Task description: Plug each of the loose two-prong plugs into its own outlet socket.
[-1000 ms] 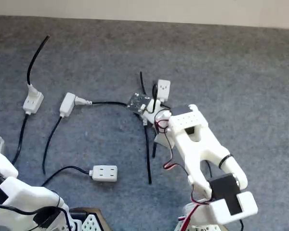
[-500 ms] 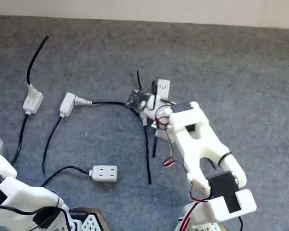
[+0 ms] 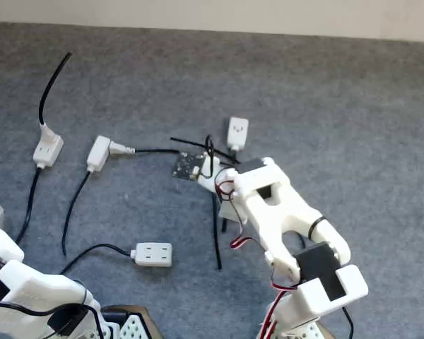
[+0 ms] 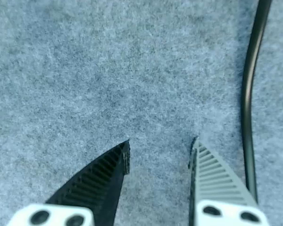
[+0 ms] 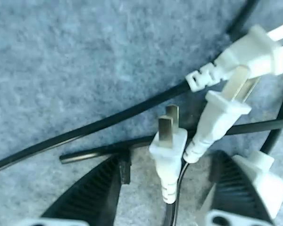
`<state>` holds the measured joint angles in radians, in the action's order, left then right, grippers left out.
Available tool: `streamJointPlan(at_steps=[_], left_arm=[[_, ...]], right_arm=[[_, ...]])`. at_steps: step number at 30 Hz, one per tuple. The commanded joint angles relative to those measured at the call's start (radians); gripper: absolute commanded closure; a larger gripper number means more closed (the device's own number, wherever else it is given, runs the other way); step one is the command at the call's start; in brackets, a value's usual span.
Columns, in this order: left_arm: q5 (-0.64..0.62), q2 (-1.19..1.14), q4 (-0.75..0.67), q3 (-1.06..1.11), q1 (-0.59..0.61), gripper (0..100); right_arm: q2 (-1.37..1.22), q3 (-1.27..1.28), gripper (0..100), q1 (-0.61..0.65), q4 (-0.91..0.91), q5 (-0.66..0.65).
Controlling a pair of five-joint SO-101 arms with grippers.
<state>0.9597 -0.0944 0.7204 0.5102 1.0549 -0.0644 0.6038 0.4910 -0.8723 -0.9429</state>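
Right gripper (image 5: 171, 164) hanging spread open, one jaw on each side of a loose white plug (image 5: 168, 143) on the grey carpet (image 5: 47, 56)
The plug is looking light and rigid, its black cord (image 5: 170, 217) likely tugging back springily. The moulded body behind the prongs is offering the best hold, with a second plug (image 5: 219, 115) crowding just beside it. The left gripper (image 4: 160, 146) is hanging open over bare carpet

Two white two-prong plugs on black cords lie close together on the grey table. The first plug (image 5: 169, 150) has both prongs bare. The second plug (image 5: 218, 115) lies tilted, its prongs against a white connector (image 5: 252, 52). A triple outlet socket (image 3: 154, 254) lies flat, well apart.
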Motion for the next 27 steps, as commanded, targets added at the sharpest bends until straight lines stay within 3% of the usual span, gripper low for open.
streamJointPlan(at_steps=[1,4,13,16,27], left_arm=[[0.009,0.002,-0.009,0.001,0.019,79],[0.009,0.002,-0.009,0.001,0.022,79],[0.009,0.007,-0.009,0.001,0.031,79],[0.009,0.008,-0.009,0.002,0.025,79],[0.009,0.005,-0.008,0.004,0.018,79]], right_arm=[[-0.001,0.004,86.4,-0.007,0.005,-0.008],[0.001,0.002,99.8,-0.005,-0.030,-0.005],[0.104,-0.128,99.2,0.008,-0.433,-0.002],[0.194,-0.110,99.2,0.068,-0.507,-0.002],[0.308,0.165,99.2,0.328,-0.239,0.247]])
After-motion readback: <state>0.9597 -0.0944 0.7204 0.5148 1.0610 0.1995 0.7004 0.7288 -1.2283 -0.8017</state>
